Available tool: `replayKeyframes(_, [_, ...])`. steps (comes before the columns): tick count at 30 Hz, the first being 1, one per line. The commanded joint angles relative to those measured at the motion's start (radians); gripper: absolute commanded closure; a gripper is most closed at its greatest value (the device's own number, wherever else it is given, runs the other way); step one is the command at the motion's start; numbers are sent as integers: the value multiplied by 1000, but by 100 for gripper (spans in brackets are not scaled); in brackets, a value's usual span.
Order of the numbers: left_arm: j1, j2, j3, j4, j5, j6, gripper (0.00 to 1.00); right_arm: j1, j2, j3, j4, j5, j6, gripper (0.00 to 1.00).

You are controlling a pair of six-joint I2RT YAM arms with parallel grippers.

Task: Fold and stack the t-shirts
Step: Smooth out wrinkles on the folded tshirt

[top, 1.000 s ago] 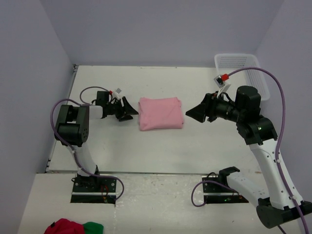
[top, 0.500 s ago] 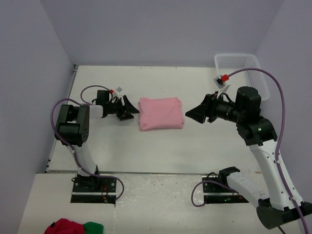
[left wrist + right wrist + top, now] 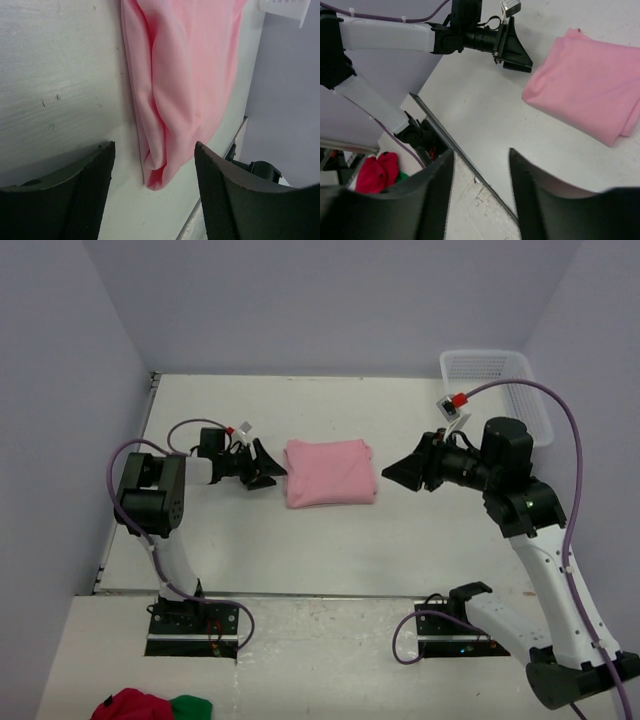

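- Nearest the camera, at the bottom left of the top view, a red cloth [image 3: 128, 705] lies bunched against a green cloth [image 3: 190, 706], both on the front board and well apart from everything else.
- Just behind them the two arm bases are bolted at the near edge of the white table [image 3: 300, 540].
- The left gripper [image 3: 154, 155] lies low over the table, pointing right. Its jaws stand apart and hold nothing. From the wrist view one corner of the cloth shows in the gap between the two dark fingers [image 3: 90, 190], but it lies on the table beyond their tips, not between them.
- The t-shirt [image 3: 330, 472] is mid-table between the two grippers, folded into a roughly square pink packet and lying flat. Its left edge is just beside the left gripper's tips, with no contact that I can make out from above.
- The right gripper [image 3: 479, 160] points left at the packet's right side (near it, and seemingly raised off the table, though the height is hard to judge). Its jaws are spread as well, with only bare table showing between them, so it grips nothing.
- Farthest off, a white plastic basket [image 3: 490, 370] sits in the far right corner of the table, well apart from the shirt.
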Motion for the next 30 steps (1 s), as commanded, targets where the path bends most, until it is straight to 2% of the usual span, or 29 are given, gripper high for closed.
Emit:
replayKeyframes(1, [1,-23,-37,90,19,-54,35,5,84,5,3,-26,1,58])
replayKeyframes(2, [1,-36,-61,143,28,-74,39,5,105,-4,14,-31,18,74])
replayKeyframes(3, [1,-58,-77,180,37,-96,41,5,146,-10,27,-31,24,96])
replayKeyframes(4, [0,-69,-91,216,47,-137,43,6,164,-24,38,-35,27,100])
replayKeyframes(9, [-8,-121,-88,259,91,-153,51,9,219,-63,83,-43,33,100])
replayKeyframes(10, [-11,-125,-86,270,96,-162,56,11,227,-67,83,-37,30,100])
replayKeyframes(11, [-15,-128,-76,273,99,-163,72,11,227,-70,86,-35,29,100])
replayKeyframes(12, [-25,-131,-68,271,99,-165,80,11,228,-72,86,-32,27,100])
replayKeyframes(16, [-58,-119,-14,259,74,-171,100,11,231,-67,78,-20,24,100])
replayKeyframes(24, [-160,73,121,283,56,-208,100,11,227,-57,60,-15,21,100])
replayKeyframes(30, [-155,182,147,250,13,-180,100,11,211,-52,35,9,3,100])
